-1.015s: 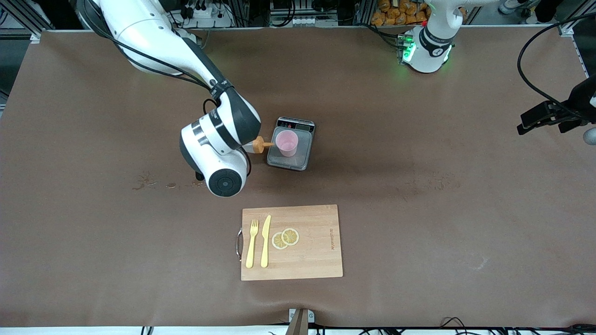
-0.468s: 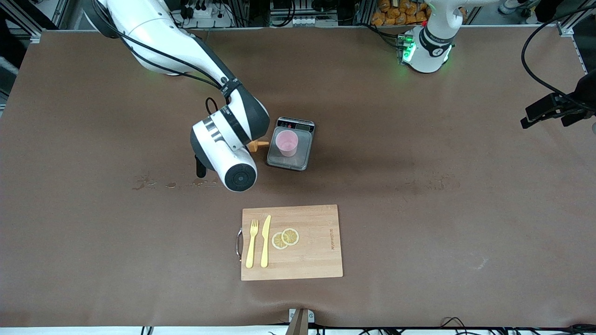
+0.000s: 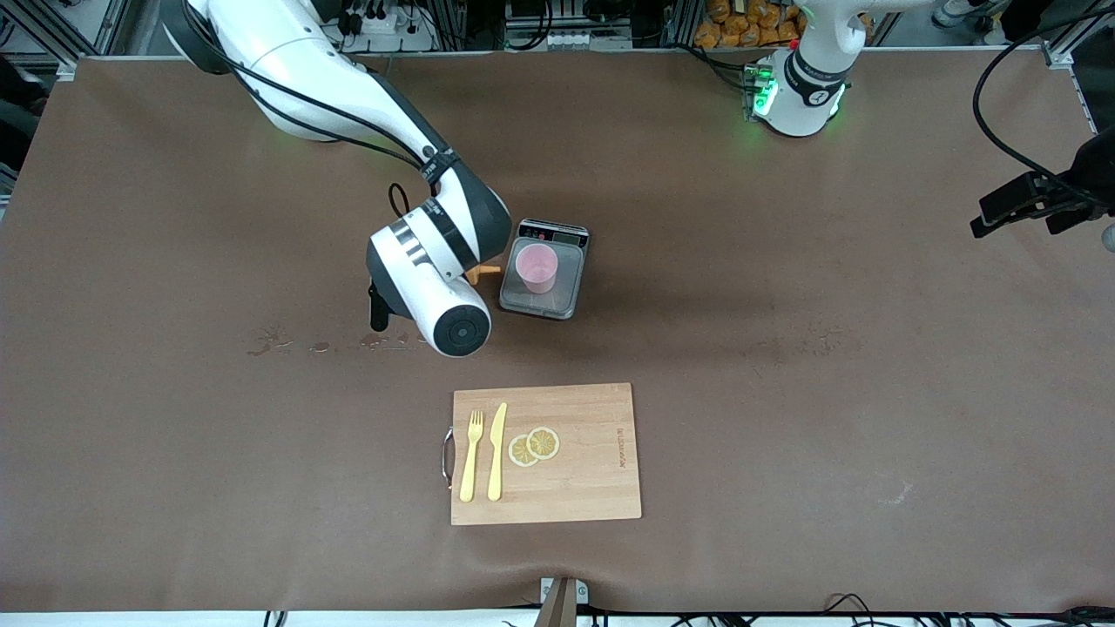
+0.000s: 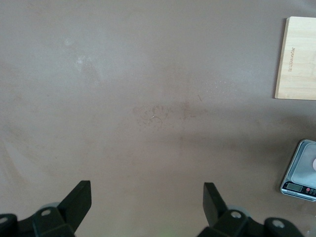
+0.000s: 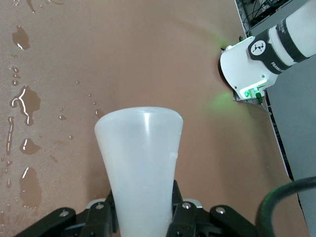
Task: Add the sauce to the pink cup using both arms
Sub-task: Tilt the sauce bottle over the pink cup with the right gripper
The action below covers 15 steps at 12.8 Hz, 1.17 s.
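Note:
The pink cup (image 3: 536,267) stands upright on a small digital scale (image 3: 544,300). My right gripper (image 5: 143,217) is shut on the sauce bottle (image 5: 140,158), whose translucent white body fills the right wrist view. In the front view only the bottle's orange nozzle (image 3: 481,273) shows. It pokes out from under the right wrist beside the scale and points at the cup, a little short of it. My left gripper (image 3: 1028,205) waits, open and empty, over the left arm's end of the table. Its fingers (image 4: 79,197) stand wide apart over bare table.
A wooden cutting board (image 3: 592,488) with a yellow fork (image 3: 471,457), a knife (image 3: 496,453) and two lemon slices (image 3: 534,446) lies nearer the front camera. Wet stains (image 3: 279,340) mark the table beside the right wrist. The scale also shows in the left wrist view (image 4: 302,170).
The right wrist has turned and shifted toward the scale. The nozzle has drawn back from the cup's rim and is now mostly hidden under the wrist. The left gripper has barely shifted.

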{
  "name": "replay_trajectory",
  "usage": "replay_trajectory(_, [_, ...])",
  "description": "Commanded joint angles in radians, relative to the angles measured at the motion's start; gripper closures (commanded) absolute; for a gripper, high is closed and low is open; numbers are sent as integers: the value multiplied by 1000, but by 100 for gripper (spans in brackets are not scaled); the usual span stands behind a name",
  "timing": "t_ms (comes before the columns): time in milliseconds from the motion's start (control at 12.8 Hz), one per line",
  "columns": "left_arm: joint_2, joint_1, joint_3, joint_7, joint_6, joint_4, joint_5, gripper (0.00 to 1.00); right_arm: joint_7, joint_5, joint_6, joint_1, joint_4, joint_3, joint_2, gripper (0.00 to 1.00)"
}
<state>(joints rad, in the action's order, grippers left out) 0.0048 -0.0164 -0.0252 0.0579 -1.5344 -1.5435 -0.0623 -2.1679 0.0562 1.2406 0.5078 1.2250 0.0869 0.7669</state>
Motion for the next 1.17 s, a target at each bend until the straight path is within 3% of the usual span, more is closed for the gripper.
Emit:
replay_trajectory(0, [-23,0,-9,-30,13,-12,-21,0,-15,28,-44,20,-7,-9,-5,73])
replay_trajectory(1093, [-37,-2,-7,-38,34,-7,-21,0,6,18,-64,-3,-16,-7,-15,74])
